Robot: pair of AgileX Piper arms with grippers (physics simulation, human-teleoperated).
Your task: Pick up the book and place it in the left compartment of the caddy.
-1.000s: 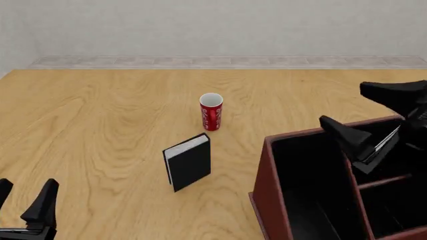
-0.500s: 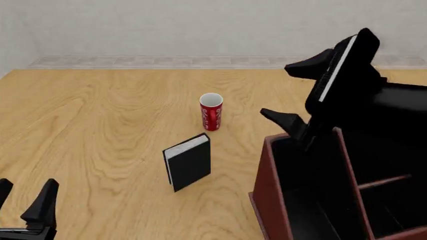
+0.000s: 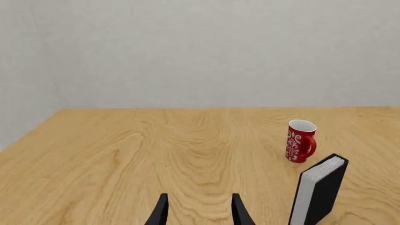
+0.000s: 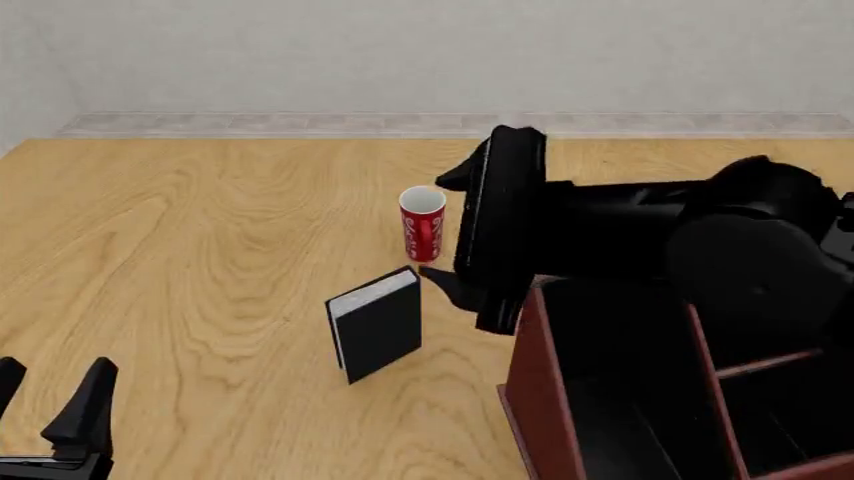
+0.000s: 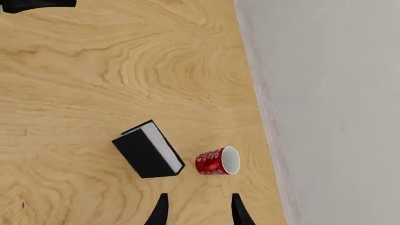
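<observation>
**Book upright on the table, both pincers empty**

While our right pincer (image 4: 447,230) hangs spread wide and empty above the table (image 4: 200,230), the book (image 4: 376,323) stands upright at about 7 o'clock from the red cup (image 4: 422,223), near it but apart. We read no lettering on the black cover; the cup carries only a white ornament. Our left pincer (image 4: 54,405) rests parted and empty near the table's front edge. The caddy (image 4: 534,390) sits at 3 o'clock of the book, its left compartment (image 4: 627,380) open upward. Bare wood spreads toward 9 o'clock.

Matte black right arm (image 4: 627,235), tapered black pincer (image 3: 197,210) fingers
</observation>
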